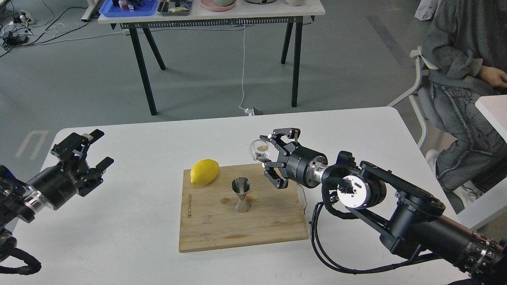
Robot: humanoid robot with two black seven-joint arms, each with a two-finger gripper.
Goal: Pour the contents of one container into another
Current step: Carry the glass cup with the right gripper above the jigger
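My right gripper (267,152) is shut on the small clear glass cup (259,150), holding it tilted in the air above the back right part of the bamboo cutting board (206,233). The cup hangs up and to the right of the steel jigger (241,194), apart from it. The jigger stands upright near the board's middle. At the far left my left gripper (99,148) is open over the table with nothing between its fingers.
A yellow lemon (204,171) lies on the board's back left corner. The white table (119,229) carries the board. Behind stands another table (214,18) with trays. A seated person (463,59) is at the right.
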